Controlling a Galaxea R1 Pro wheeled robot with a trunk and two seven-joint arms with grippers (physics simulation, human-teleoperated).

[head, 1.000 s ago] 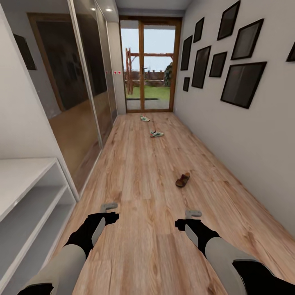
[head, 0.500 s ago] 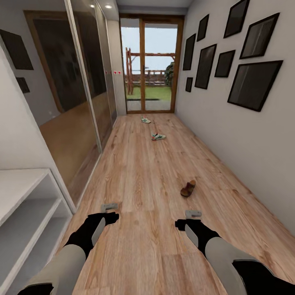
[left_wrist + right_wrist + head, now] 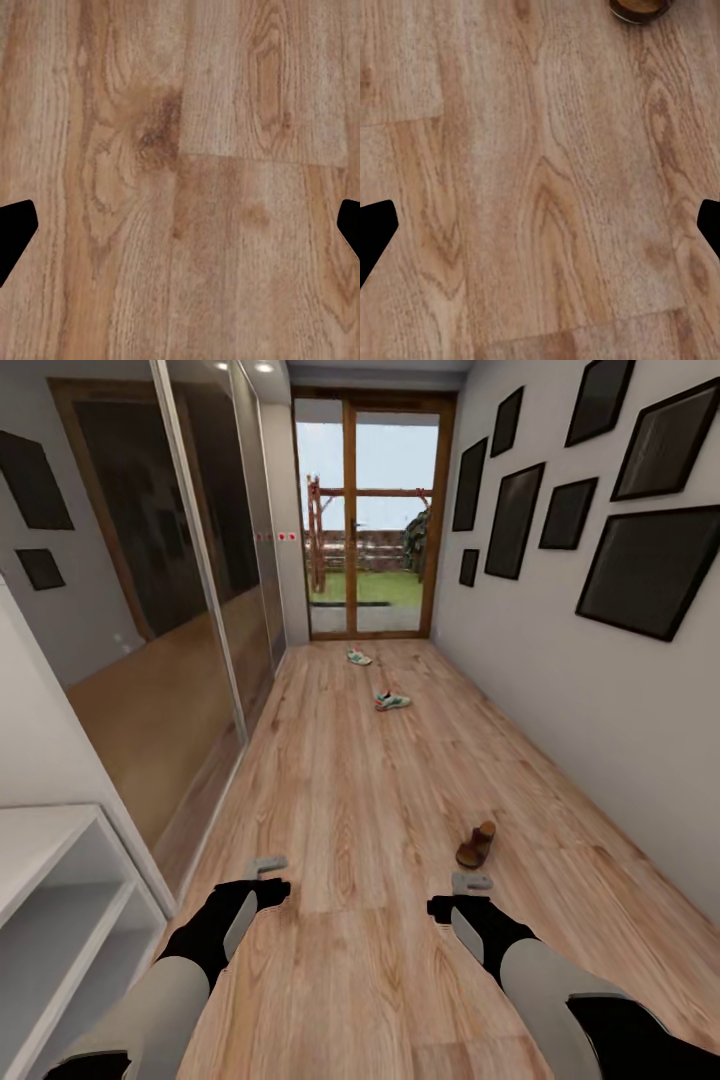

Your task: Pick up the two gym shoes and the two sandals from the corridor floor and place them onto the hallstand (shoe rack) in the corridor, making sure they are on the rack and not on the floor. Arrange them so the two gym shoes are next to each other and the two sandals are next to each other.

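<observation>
Sandal now nearer the spread-open right end effector than before.

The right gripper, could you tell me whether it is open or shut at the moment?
Open. In the right wrist view the right gripper has its fingertips far apart at opposite edges, with only bare floor between them.

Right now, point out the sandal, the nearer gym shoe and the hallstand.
sandal (image 3: 477, 845), head view, on its tan footbed.
nearer gym shoe (image 3: 392, 701), head view, on its white upper at mid-length.
hallstand (image 3: 40, 840), head view, on its flat white top.
</observation>
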